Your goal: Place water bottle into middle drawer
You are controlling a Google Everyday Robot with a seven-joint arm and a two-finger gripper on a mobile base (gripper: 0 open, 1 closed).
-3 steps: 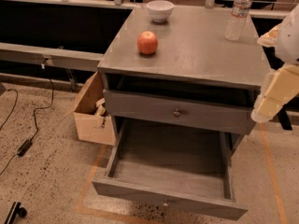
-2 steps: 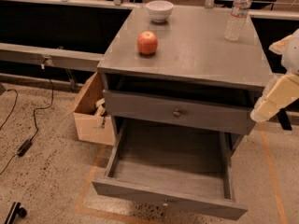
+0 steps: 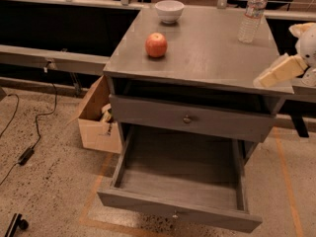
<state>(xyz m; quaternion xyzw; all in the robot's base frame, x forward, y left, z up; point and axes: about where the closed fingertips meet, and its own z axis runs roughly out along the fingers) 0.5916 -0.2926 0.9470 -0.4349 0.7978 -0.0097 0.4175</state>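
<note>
The water bottle (image 3: 252, 15), clear with a white cap, stands upright at the far right corner of the grey cabinet top (image 3: 212, 53). The middle drawer (image 3: 178, 210) is pulled fully out at the bottom of the cabinet and holds nothing. The like drawer above it (image 3: 187, 118) is partly open. My gripper (image 3: 277, 73), cream-coloured, hangs at the right edge of the cabinet top, nearer the front than the bottle and well apart from it. It holds nothing that I can see.
A red apple (image 3: 156, 44) and a white bowl (image 3: 169, 11) sit on the cabinet top, left of the bottle. An open cardboard box (image 3: 97, 117) stands on the floor against the cabinet's left side. Cables (image 3: 29, 142) lie on the floor at left.
My gripper has come down a little and moved clearly back and left. Bottle, apple and drawers have not moved.
</note>
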